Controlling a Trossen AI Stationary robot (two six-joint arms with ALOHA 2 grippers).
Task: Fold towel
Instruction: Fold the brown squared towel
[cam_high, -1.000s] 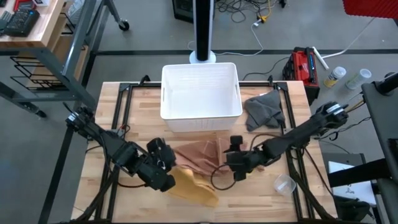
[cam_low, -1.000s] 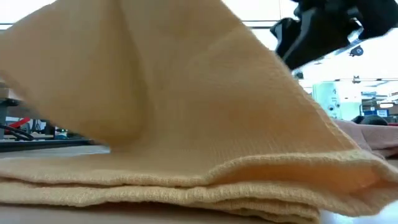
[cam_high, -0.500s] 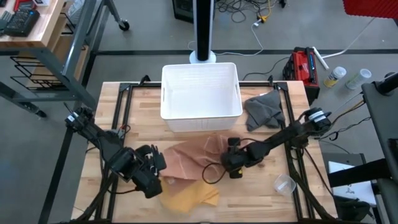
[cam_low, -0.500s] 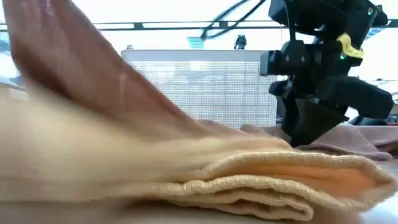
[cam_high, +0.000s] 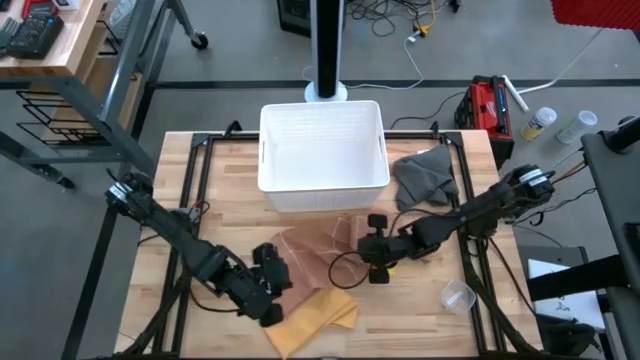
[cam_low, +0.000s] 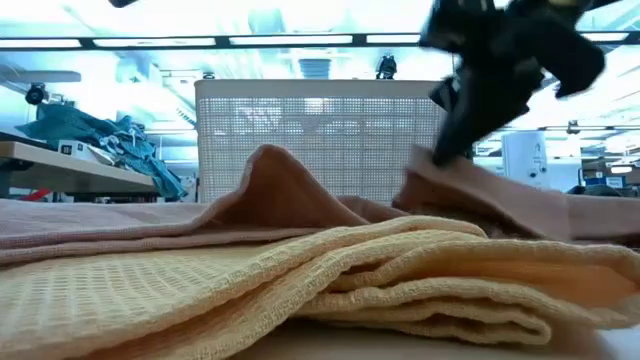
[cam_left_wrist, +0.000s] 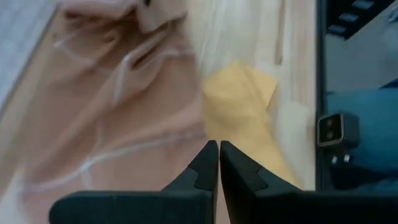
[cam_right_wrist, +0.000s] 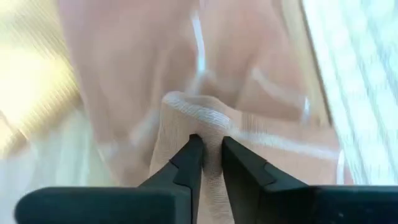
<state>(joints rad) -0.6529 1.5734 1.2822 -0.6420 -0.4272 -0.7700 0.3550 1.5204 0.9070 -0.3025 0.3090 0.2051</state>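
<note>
A folded yellow towel (cam_high: 312, 318) lies near the table's front edge, filling the foreground of the low view (cam_low: 300, 280). Behind it a pink towel (cam_high: 310, 252) lies rumpled on the table. My left gripper (cam_high: 272, 298) stands at the yellow towel's left end, shut with nothing between its fingers (cam_left_wrist: 218, 146), over the line where the two towels meet. My right gripper (cam_high: 362, 250) is shut on the pink towel's right part (cam_right_wrist: 208, 146). My left gripper: I cannot tell whether its shut fingertips touch the cloth below them. My right gripper pinches a raised fold of the pink towel (cam_right_wrist: 205, 115) between its two fingers, slanting down from the table's right. That fold is lifted off the table (cam_low: 440, 170); the rest of the towel lies slack on the table.
A white basket (cam_high: 323, 145) stands at the back centre, right behind the pink towel. A grey cloth (cam_high: 425, 176) lies to its right. A clear cup (cam_high: 457, 296) sits near the front right.
The yellow towel's raised part has come down, and it now lies as a flat folded stack. My left gripper swung toward the left edge, then came back toward the front beside the towel. My right gripper has risen a little, drawing up a fold of the pink towel.
</note>
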